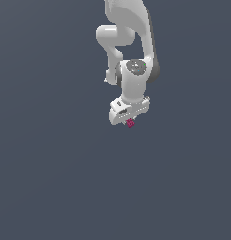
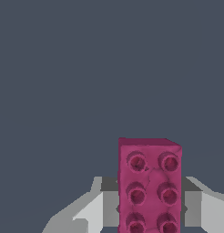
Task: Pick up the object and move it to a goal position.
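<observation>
The pincer (image 1: 128, 120) is clamped on the magenta object (image 2: 149, 184), which sits between its fingers (image 2: 93, 209) and juts beyond their tips; a jerky carry could twist it loose, I judge

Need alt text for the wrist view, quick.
A magenta studded brick fills the lower middle, standing between the two fingers of the end effector. Everything behind it is plain dark grey-blue background.
</observation>
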Controlling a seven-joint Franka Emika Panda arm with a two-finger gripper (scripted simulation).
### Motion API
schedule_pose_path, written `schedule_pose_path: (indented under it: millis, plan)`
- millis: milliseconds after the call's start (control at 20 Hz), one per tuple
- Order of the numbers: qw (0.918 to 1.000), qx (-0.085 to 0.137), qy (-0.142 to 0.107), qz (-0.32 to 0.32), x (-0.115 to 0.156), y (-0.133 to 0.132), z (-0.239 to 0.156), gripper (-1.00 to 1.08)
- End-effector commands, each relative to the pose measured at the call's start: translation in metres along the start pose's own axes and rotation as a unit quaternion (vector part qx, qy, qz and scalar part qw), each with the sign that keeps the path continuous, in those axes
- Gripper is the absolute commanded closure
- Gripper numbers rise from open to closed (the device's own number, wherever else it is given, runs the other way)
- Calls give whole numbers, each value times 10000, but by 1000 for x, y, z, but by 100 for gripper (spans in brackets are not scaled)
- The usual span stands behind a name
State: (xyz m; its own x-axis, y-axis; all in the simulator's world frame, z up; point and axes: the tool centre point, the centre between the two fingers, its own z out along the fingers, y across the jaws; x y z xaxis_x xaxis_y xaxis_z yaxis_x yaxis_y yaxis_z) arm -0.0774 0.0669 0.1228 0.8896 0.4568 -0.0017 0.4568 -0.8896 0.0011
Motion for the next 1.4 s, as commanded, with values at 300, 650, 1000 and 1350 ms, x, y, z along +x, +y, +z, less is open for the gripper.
schedule_pose_path:
  millis: [300, 650, 1000, 1350]
  plan:
    - [10000, -1, 3, -7, 1, -32, -93, 108]
    - [10000, 1, 4, -9, 2, -57, -167, 108]
    - [10000, 3, 5, -10, 4, -80, -238, 108]
    - [10000, 4, 6, -6, 7, -101, -304, 108]
